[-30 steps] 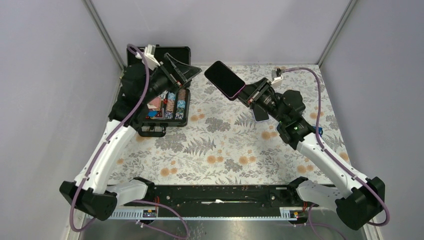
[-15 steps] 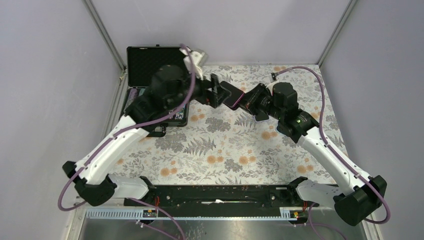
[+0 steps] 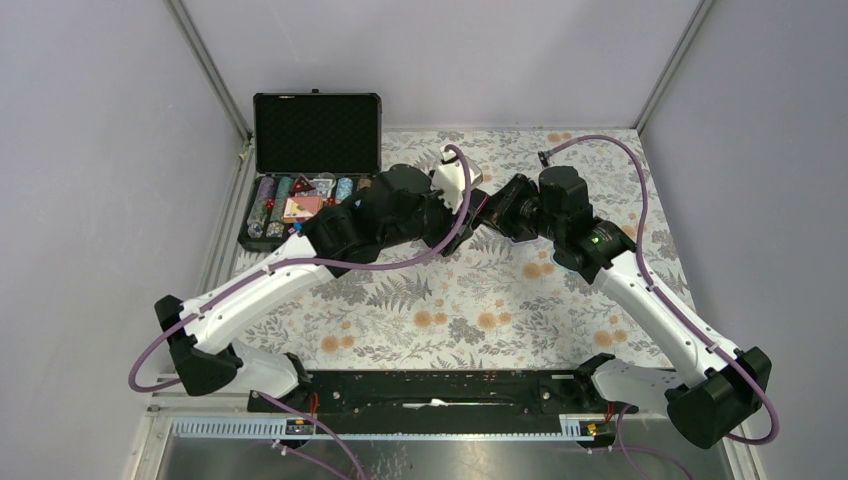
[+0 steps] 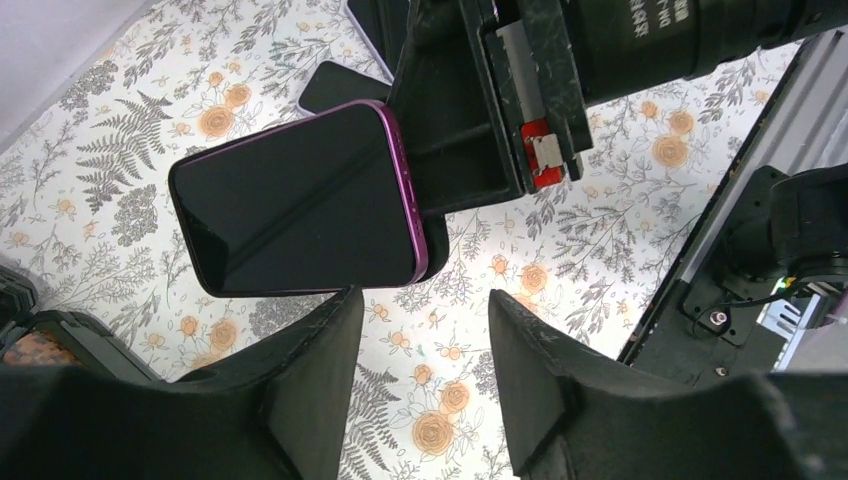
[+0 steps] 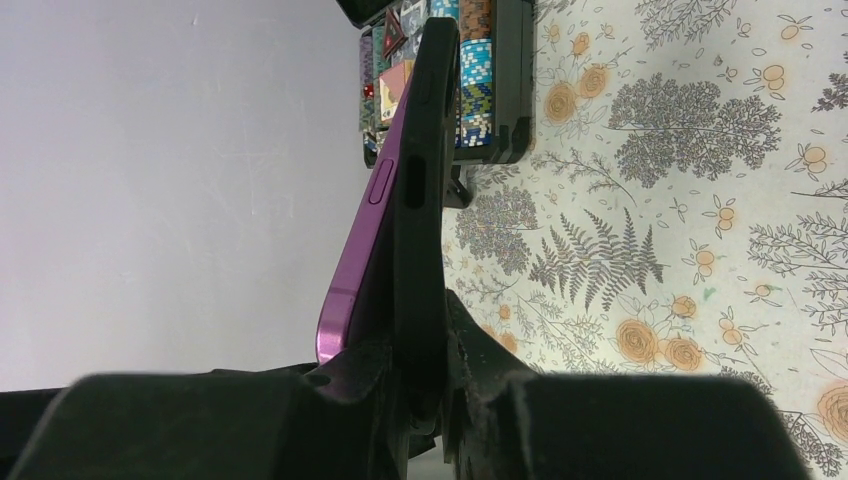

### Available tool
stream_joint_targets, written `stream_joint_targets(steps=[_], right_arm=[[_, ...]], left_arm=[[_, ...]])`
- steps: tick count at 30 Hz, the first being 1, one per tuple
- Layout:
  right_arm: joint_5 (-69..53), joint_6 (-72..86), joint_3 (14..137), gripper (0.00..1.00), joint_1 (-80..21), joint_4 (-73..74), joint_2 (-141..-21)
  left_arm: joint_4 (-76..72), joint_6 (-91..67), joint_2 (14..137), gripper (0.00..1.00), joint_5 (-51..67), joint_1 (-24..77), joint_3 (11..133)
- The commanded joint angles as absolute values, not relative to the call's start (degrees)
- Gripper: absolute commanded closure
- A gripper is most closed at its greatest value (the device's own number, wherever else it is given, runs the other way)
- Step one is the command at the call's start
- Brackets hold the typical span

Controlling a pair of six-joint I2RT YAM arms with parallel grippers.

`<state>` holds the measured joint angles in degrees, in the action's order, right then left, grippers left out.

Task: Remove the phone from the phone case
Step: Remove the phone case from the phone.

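A purple-edged phone (image 4: 300, 200) with a dark screen sits partly out of a black case (image 5: 425, 200). My right gripper (image 5: 430, 360) is shut on one end of the case and holds it above the table, edge-on in the right wrist view, with the purple side (image 5: 372, 230) to the left. My left gripper (image 4: 420, 330) is open and empty, its fingers (image 4: 300, 380) just below the phone's long edge and not touching it. In the top view the two grippers meet at mid-table, left (image 3: 462, 228) and right (image 3: 492, 208), and the left wrist hides most of the phone.
An open black case of poker chips (image 3: 310, 170) stands at the back left and also shows in the right wrist view (image 5: 480, 90). A dark flat phone-like thing (image 4: 340, 85) lies on the floral tablecloth (image 3: 440, 300) under the right gripper.
My left arm has swung from over the chip case to mid-table, bringing its open gripper up to the phone. My right gripper has lowered and turned the phone toward it.
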<state>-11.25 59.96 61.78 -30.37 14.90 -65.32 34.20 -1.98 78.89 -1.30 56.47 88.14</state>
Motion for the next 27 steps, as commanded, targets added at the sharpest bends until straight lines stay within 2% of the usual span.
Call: stream_joint_targets(steps=[1, 6, 10, 15, 24, 27], right_arm=[[-11.7, 59.5, 63.8, 1.0, -30.8, 10.5, -63.5], [-12.8, 60.3, 63.4, 1.0, -30.8, 9.8, -63.8], [-12.3, 60.5, 62.5, 1.0, -30.8, 9.6, -63.4], [-10.9, 60.1, 61.6, 1.0, -30.8, 8.0, -62.4], [-11.8, 60.8, 62.3, 1.0, -30.8, 8.9, -62.7], [-11.9, 60.8, 62.6, 1.0, -30.8, 10.1, -62.5]], left_arm=[[31.0, 1.3, 79.3, 0.49, -3.2, 56.7, 87.1], [29.7, 2.2, 80.4, 0.52, -6.6, 57.3, 86.9], [26.7, 2.5, 79.9, 0.6, -6.9, 57.4, 86.5], [25.8, 3.8, 80.7, 0.65, -9.1, 58.5, 85.8], [24.2, 5.8, 81.0, 0.6, -12.4, 60.6, 83.8], [24.1, 6.1, 81.6, 0.7, -15.4, 60.6, 83.9]])
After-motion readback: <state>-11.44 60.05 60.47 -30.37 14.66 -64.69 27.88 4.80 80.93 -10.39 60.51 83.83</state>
